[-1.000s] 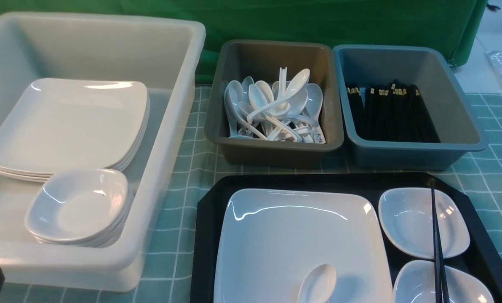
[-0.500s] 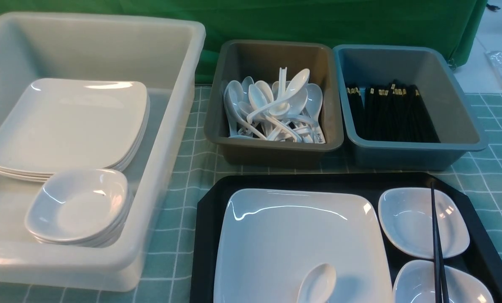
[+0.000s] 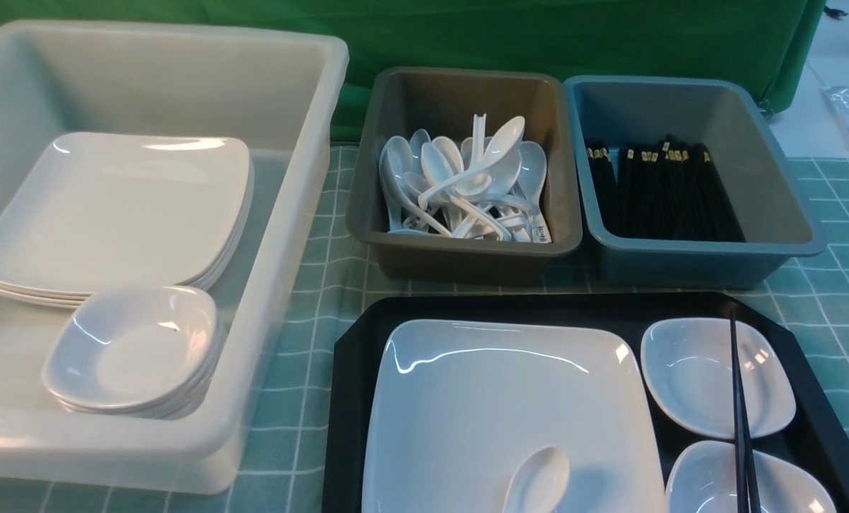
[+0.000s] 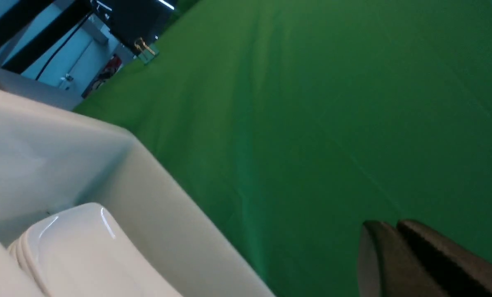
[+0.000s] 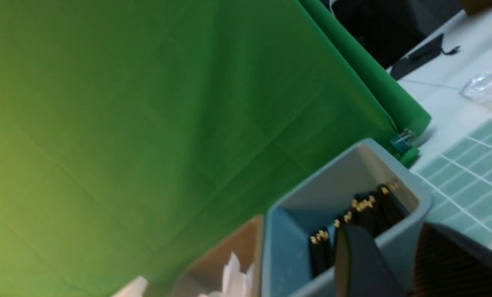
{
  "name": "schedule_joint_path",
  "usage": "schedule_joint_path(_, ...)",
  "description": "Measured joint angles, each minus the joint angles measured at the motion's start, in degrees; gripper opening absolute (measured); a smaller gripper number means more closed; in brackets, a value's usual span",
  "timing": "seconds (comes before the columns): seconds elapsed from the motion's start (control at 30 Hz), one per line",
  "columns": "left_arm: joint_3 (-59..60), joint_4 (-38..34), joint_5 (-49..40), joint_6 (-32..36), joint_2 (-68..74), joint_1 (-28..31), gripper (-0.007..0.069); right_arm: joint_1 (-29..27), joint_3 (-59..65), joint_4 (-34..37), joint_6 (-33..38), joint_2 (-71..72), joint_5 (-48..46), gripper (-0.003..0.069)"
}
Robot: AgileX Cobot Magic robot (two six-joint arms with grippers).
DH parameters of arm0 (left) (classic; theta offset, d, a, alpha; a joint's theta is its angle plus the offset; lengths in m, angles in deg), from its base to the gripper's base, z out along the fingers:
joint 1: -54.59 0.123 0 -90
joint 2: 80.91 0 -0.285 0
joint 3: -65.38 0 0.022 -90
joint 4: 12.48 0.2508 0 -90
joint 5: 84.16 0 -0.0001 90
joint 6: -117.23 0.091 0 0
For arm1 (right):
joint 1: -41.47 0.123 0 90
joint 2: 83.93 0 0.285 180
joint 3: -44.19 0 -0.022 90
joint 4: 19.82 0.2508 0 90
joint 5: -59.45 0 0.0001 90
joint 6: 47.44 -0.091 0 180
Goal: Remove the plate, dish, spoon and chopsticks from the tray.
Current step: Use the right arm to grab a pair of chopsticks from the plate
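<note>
In the front view the black tray (image 3: 538, 305) lies near me at the right. It carries the large white square plate (image 3: 481, 399), and the white spoon (image 3: 538, 481) lies on the plate's near edge. Two small white dishes (image 3: 695, 377) (image 3: 716, 488) sit on the tray to the right of the plate, with the black chopsticks (image 3: 738, 399) laid across both. Neither gripper shows in the front view. My left gripper (image 4: 386, 223) is shut and empty, up against the green backdrop. My right gripper (image 5: 388, 231) stands open and empty, short of the blue tub.
A big white tub (image 3: 282, 214) at the left holds stacked square plates (image 3: 118, 206) and small dishes (image 3: 132, 349). Behind the tray, a grey-brown tub (image 3: 467, 263) holds several spoons and a blue tub (image 3: 681, 267) holds several chopsticks. A green curtain (image 3: 538, 35) closes the back.
A dark gripper tip at the front view's lower left corner has dropped out of view. Nothing on the tray or in the tubs has moved.
</note>
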Motion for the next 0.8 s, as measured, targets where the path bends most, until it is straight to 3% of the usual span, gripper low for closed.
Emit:
schedule_joint_path(0.07, -0.1, 3.9, 3.0, -4.6, 0.0, 0.0, 0.0017, 0.0, -0.7, -0.9, -0.2, 0.0, 1.1, 0.0229)
schedule_joint_path(0.23, -7.4, 15.6, -6.1, -8.6, -0.1, 0.0, 0.0017, 0.0, -13.3, -4.5, 1.1, -2.4, -16.5, 0.0121)
schedule_joint_path(0.27, -10.1, 18.2, -11.3, -9.1, 0.3, 0.0, 0.0017, 0.1, -16.9, -4.8, 3.5, -4.1, -21.5, 0.01)
schedule_joint_path(0.3, -15.8, 21.1, -19.4, -9.4, 1.9, 0.0, 0.0017, 0.6, -25.2, -5.0, 9.6, -9.3, -32.7, 0.0048)
schedule_joint_path(0.37, -23.1, 23.1, -33.2, -9.1, 6.7, 0.0, 0.0017, 2.0, -34.1, -4.9, 18.0, -17.8, -46.7, 0.0025)
schedule_joint_path(0.53, -34.9, 23.5, -62.4, 0.0, 22.9, 0.0, 0.0017, 6.1, -49.8, -4.7, 24.4, -38.2, -72.1, 0.0055)
schedule_joint_path(0.67, -38.6, 20.3, -76.4, 9.7, 34.1, 0.0, 0.0017, 8.6, -52.5, -4.5, 25.6, -49.0, -76.2, 0.0115)
schedule_joint_path(0.73, -38.8, 19.3, -78.9, 12.1, 36.6, 0.0, 0.0017, 9.5, -52.5, -4.5, 25.9, -51.6, -76.3, 0.0139)
schedule_joint_path(0.8, -38.8, 17.3, -83.2, 16.8, 41.8, 0.0, 0.0017, 12.5, -52.1, -4.5, 26.0, -57.8, -75.4, 0.023)
